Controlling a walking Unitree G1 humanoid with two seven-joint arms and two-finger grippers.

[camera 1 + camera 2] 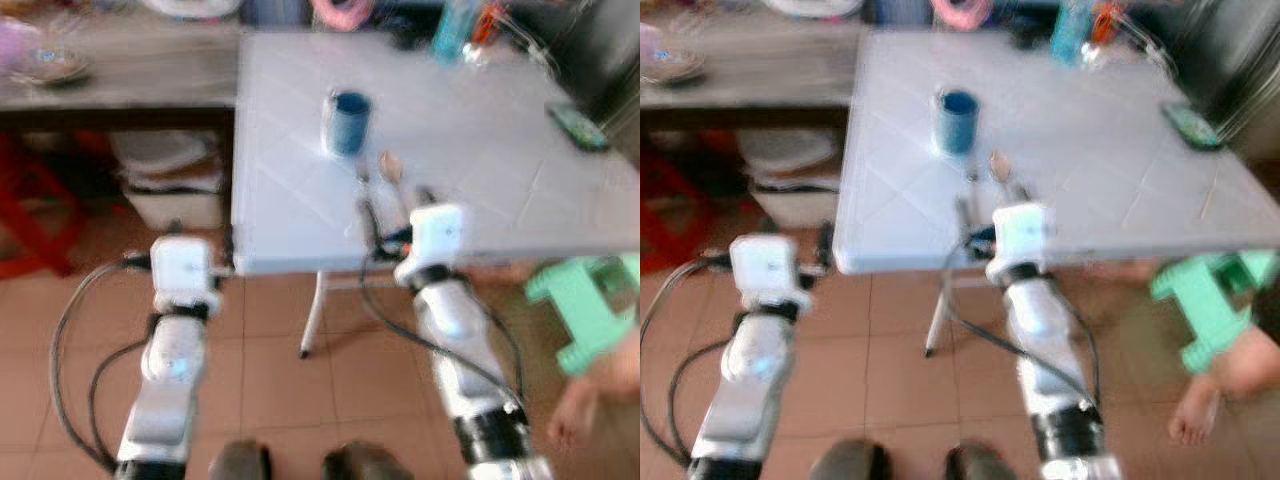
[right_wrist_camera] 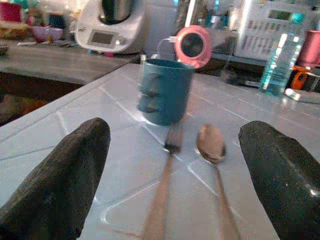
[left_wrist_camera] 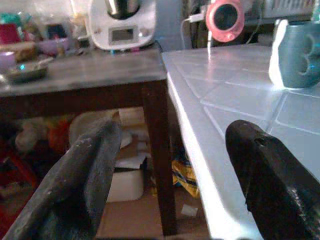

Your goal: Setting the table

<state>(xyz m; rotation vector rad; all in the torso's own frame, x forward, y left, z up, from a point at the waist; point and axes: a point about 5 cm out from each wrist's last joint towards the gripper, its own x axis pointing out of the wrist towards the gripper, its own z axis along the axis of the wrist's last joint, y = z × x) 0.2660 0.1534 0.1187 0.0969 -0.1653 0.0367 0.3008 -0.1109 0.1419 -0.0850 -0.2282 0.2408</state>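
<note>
Feet (image 1: 300, 462) of the robot stand at 6 o'clock on a tiled floor (image 1: 270, 350), both head views blurred. At 12 o'clock a white table (image 1: 480, 140) carries a blue mug (image 1: 349, 122); a fork (image 2: 167, 165) and a spoon (image 2: 212, 150) lie side by side just near of it, handles toward the near edge. A phone (image 1: 577, 127) lies toward the table's 3 o'clock edge and a bottle (image 1: 455, 30) stands at its far side. At 10 o'clock a brown counter (image 1: 140, 75) adjoins the table, with boxes under it. A green stool (image 1: 590, 310) and a person's foot (image 1: 575, 415) are at 4 o'clock.

2 grippers are up. Right gripper (image 2: 172, 170) hangs over the near edge, fingers (image 2: 65, 180) spread wide on either side of fork and spoon, gripping nothing. Left gripper (image 3: 165, 185) sits off the table's left corner, equally spread and empty.
</note>
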